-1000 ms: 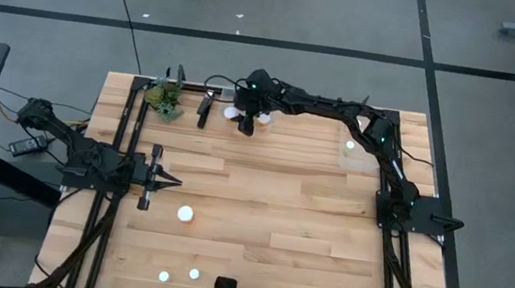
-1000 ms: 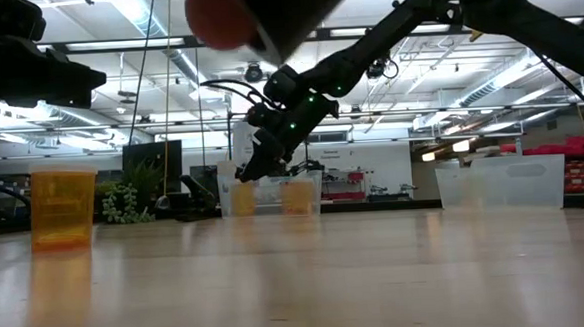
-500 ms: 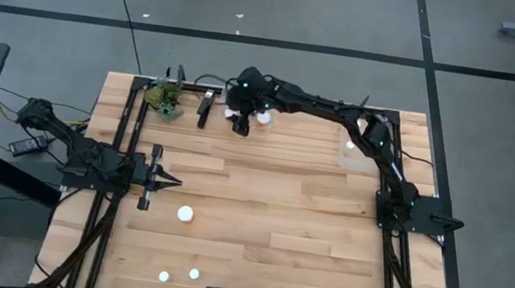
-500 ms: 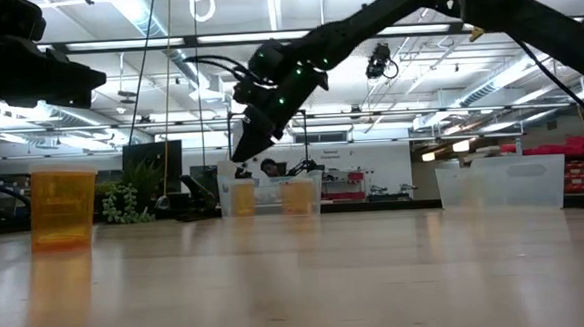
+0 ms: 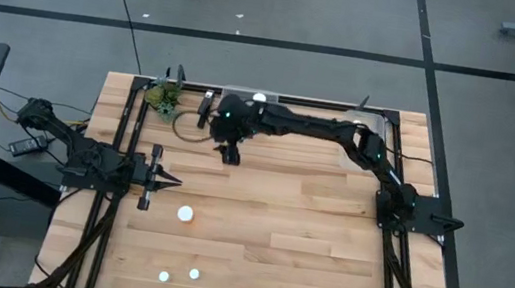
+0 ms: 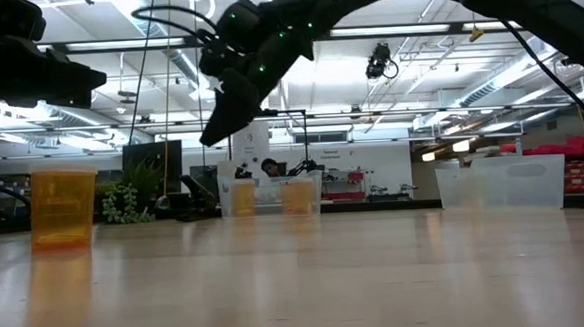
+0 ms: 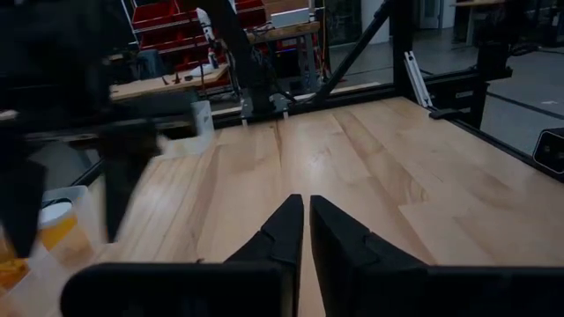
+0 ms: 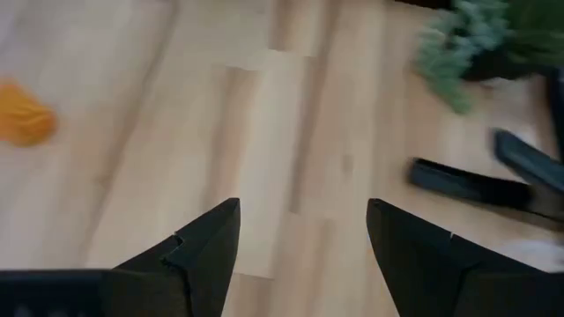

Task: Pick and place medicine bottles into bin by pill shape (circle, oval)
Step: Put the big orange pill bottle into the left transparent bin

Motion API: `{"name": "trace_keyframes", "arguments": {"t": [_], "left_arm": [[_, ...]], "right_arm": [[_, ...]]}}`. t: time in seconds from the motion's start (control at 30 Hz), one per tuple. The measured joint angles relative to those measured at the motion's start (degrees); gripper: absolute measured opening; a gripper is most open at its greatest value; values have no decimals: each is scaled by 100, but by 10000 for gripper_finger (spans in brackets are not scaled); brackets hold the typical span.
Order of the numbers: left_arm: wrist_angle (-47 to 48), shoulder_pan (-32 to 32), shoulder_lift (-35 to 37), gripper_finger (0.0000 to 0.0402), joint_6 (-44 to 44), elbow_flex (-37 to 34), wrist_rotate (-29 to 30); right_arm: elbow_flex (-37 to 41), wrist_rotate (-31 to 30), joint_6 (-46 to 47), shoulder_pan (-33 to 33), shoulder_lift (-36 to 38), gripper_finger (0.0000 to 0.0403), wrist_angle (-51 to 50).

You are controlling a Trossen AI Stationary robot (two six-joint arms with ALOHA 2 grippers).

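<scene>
Medicine bottles are scattered over the counter [image 5: 308,212]: one white-capped bottle [image 5: 186,214] near the left pincer [image 5: 171,182], two smaller ones [image 5: 194,274] at the near edge, and one cap [image 5: 260,97] at the far edge. The right arm reaches across the far side; its right pincer [image 5: 230,153] is spread wide, holding nothing, above bare wood well apart from every bottle. The left pincer rests pressed together at the left side. A small plant [image 5: 165,99] stands near the far left corner.
</scene>
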State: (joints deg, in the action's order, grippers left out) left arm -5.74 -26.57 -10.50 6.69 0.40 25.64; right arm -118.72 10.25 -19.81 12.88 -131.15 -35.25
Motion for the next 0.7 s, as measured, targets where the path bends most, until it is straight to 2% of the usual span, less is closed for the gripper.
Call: {"name": "trace_keyframes", "arguments": {"t": [0.1, 0.27, 0.33, 0.57, 0.7], "left_arm": [[0, -2, 1, 26, -2, 0, -1], [0, -1, 0, 28, -1, 0, 0], [-23, -2, 2, 31, -1, 0, -2], [-7, 0, 2, 34, 0, 0, -1], [-2, -2, 2, 28, -2, 0, 0]], "right_arm": [[0, -64, 19, -189, 0, 254, -163], [9, -1154, -11, -497, 235, 254, -787], [9, -1418, 30, -632, 429, 254, -992], [39, -1840, 483, -1017, 1164, 248, -1514], [450, -2113, 651, -1200, 1726, 241, -1456]]}}
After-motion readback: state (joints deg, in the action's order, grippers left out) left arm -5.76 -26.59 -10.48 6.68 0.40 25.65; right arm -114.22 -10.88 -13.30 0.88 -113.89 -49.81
